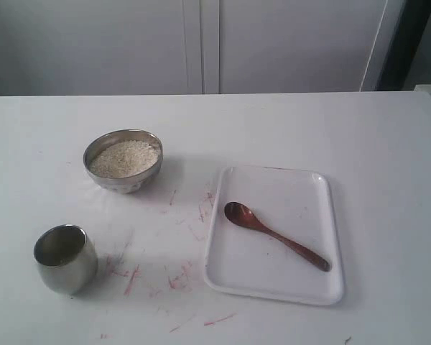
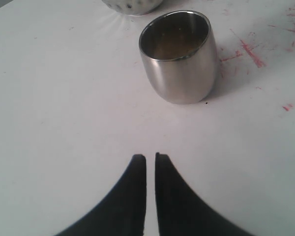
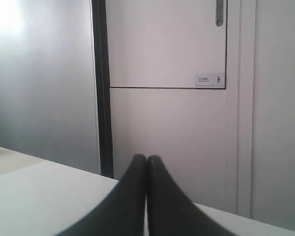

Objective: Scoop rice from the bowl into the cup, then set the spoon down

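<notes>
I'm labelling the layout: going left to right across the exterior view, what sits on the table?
cup → bowl holding rice → spoon, lying on the white tray

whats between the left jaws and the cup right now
Nothing: in the left wrist view only bare white table lies between the left jaws and the cup. The red marks sit beside the cup, outside that stretch.
</notes>
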